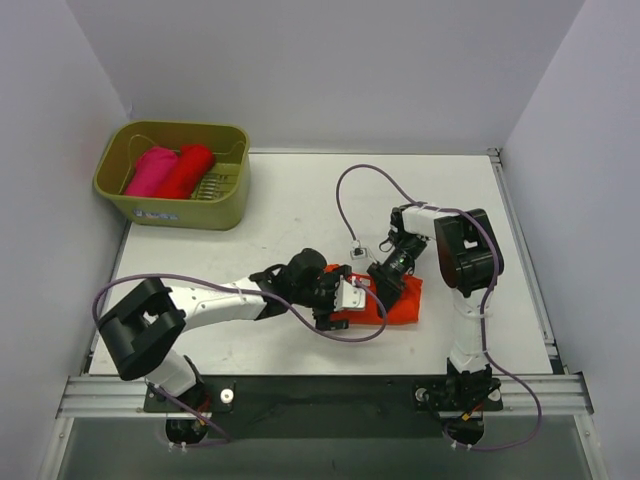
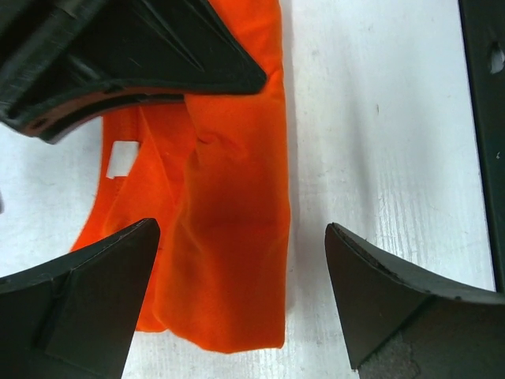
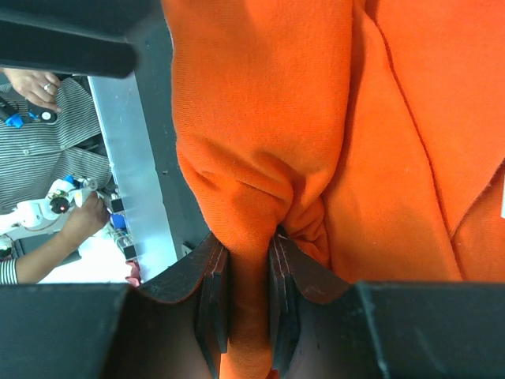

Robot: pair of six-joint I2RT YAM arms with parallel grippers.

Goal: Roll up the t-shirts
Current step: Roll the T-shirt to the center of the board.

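The orange t-shirt [image 1: 403, 300] lies folded into a narrow strip on the white table, near the front middle. In the left wrist view the orange t-shirt [image 2: 229, 229] shows its white neck label [image 2: 122, 158]. My left gripper [image 2: 241, 296] is open, its fingers either side of the strip's end, just above the table. My right gripper [image 3: 248, 272] is shut on a pinched fold of the orange t-shirt [image 3: 316, 118]. The magenta-pink t-shirt [image 1: 150, 171] and the red t-shirt [image 1: 187, 170] lie rolled in the basket.
The olive-green basket [image 1: 200, 212] stands at the back left of the table [image 1: 300, 200]. A purple cable [image 1: 345, 195] loops over the table's middle. Both grippers [image 1: 362, 290] are close together at the shirt. White walls enclose three sides.
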